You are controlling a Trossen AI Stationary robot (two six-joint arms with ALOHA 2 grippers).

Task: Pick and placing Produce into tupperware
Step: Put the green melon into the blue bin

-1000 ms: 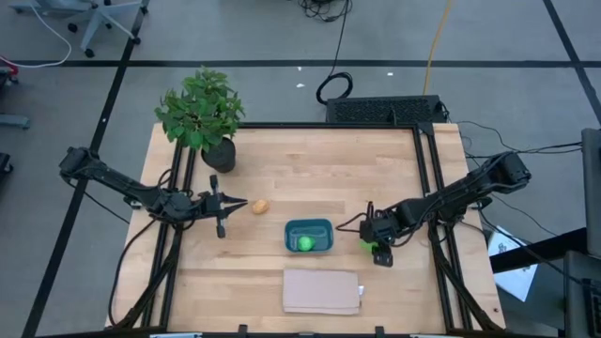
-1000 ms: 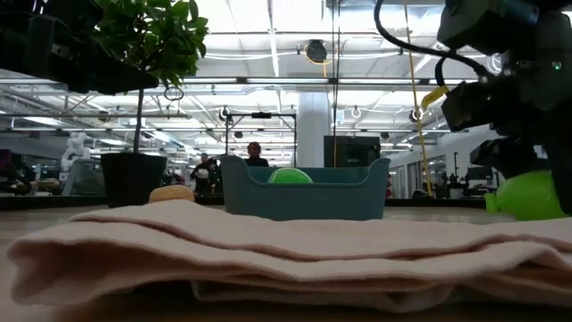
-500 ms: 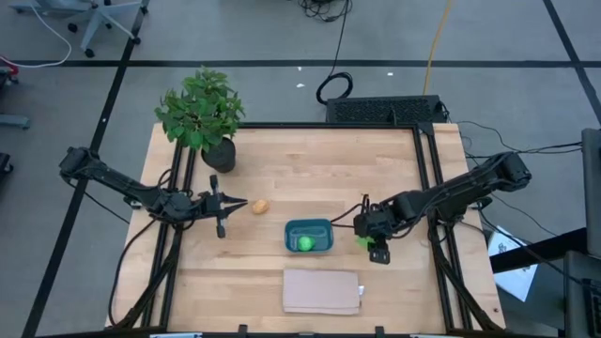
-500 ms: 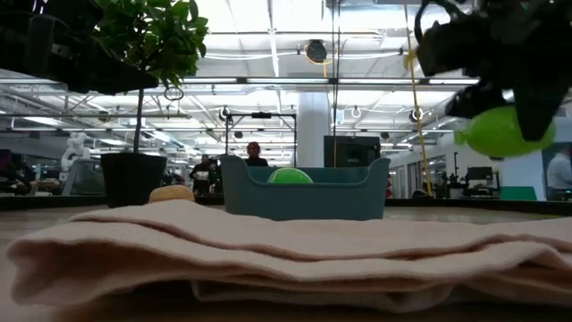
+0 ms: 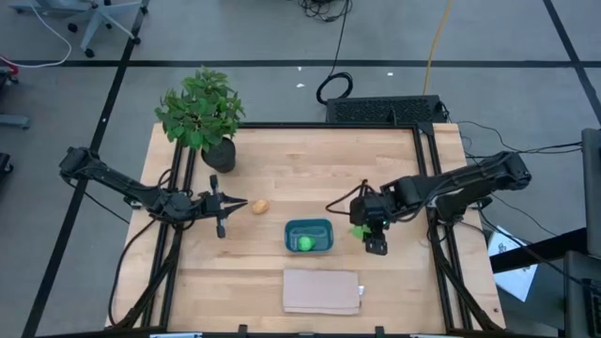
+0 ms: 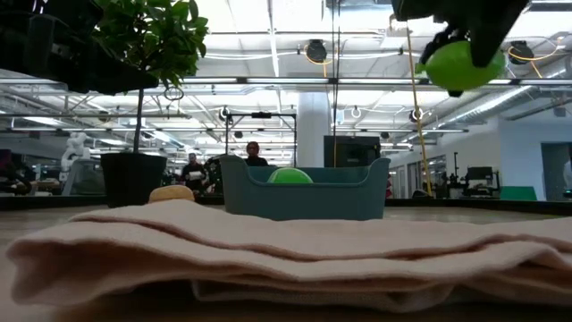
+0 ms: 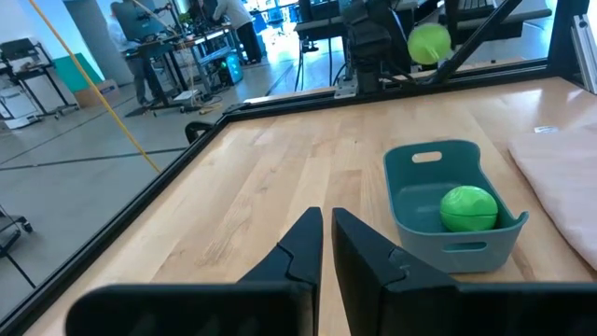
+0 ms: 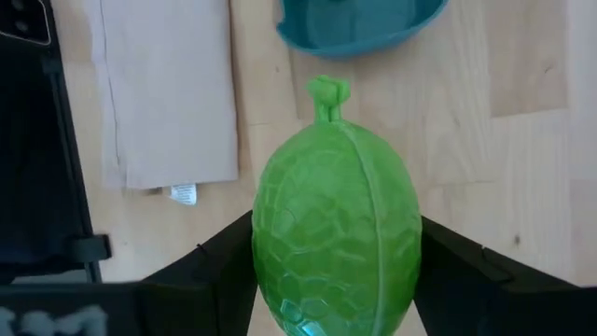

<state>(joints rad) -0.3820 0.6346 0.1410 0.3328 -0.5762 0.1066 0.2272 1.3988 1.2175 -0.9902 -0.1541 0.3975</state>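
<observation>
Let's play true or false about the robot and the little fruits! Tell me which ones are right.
1. The right end effector holds a bright green bumpy fruit in the air. True.
2. The small teal-blue plastic container is empty. False: one round green fruit lies in it.
3. The small orange-tan fruit lies on the wooden table. True.
4. The left end effector is wide open. False: it is shut and holds nothing.
</observation>
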